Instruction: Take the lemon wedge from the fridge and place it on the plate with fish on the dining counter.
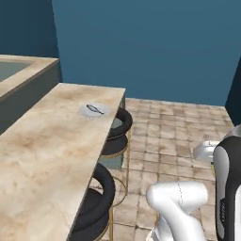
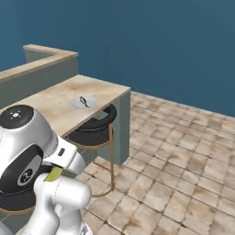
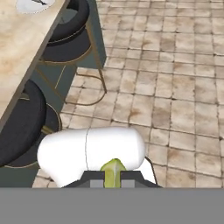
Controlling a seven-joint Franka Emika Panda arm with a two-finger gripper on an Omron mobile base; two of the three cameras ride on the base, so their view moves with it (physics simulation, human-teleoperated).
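Observation:
The lemon wedge (image 3: 113,170) is a small yellow-green piece pinched between my gripper (image 3: 113,178) fingertips, high over the tiled floor. It also peeks out beside the arm (image 2: 53,174). The gripper is shut on it. The plate with the dark fish (image 1: 94,110) (image 2: 84,102) rests on the beige marbled dining counter (image 1: 42,150) (image 2: 48,108) near its far end; its rim shows at the top left of the hand view (image 3: 33,3). The counter lies to the left of the gripper. The fridge is out of view.
Two black round stools on thin gold legs (image 1: 118,123) (image 1: 100,197) (image 3: 65,37) are tucked under the counter's edge. A grey raised counter (image 1: 23,77) (image 2: 43,64) stands behind it. Brown tiled floor (image 1: 179,136) stretches to the right, up to a blue wall.

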